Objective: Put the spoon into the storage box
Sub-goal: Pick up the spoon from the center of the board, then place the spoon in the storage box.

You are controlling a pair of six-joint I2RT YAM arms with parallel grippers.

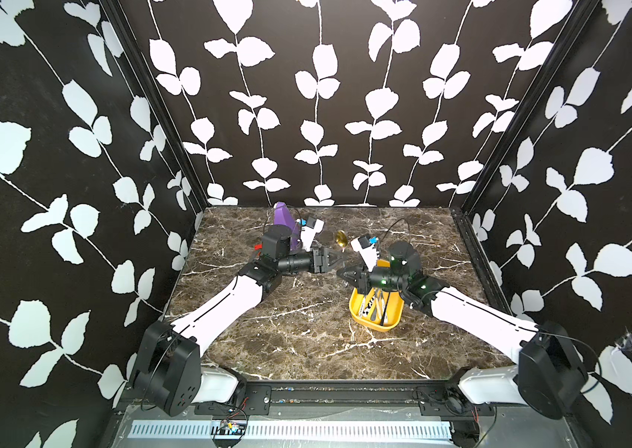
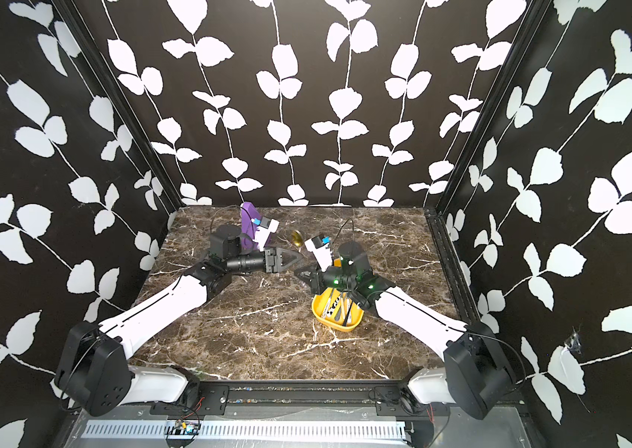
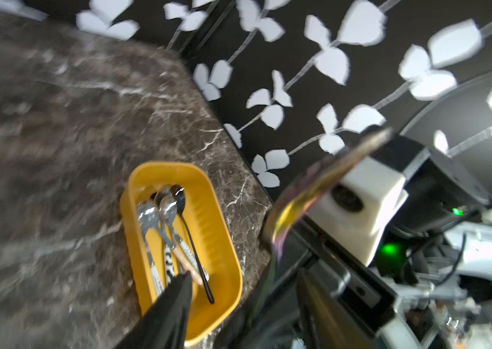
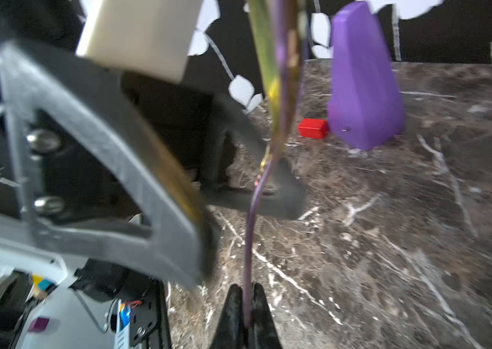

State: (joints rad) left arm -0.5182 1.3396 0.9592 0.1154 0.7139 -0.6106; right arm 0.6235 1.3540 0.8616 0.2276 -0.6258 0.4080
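Holding the spoon (image 4: 271, 99) by the thin end of its handle, the right end effector (image 4: 246, 305) has its two fingers pressed tight together on it. The spoon stands up in the air with its shiny gold bowl on top, as seen in both top views (image 1: 341, 237), well above the surface (image 1: 287, 329).

The left end effector (image 1: 335, 260) is right beside the spoon, and its fingers look spread apart with the spoon's handle still between them. It looks like a pass from one arm to the other, because the right arm is the one close to the storage box (image 1: 393, 324).

The storage box sits on the surface under the right arm. Other spoons (image 3: 163, 217) lie in it already, all pointing the same way along its length.

Next, I think the right arm must tip the spoon flat and lower it in, lined up with the long side so it fits.

A purple wedge (image 4: 362, 78) and a small red block (image 4: 313, 128) stand at the far side, out of the way.
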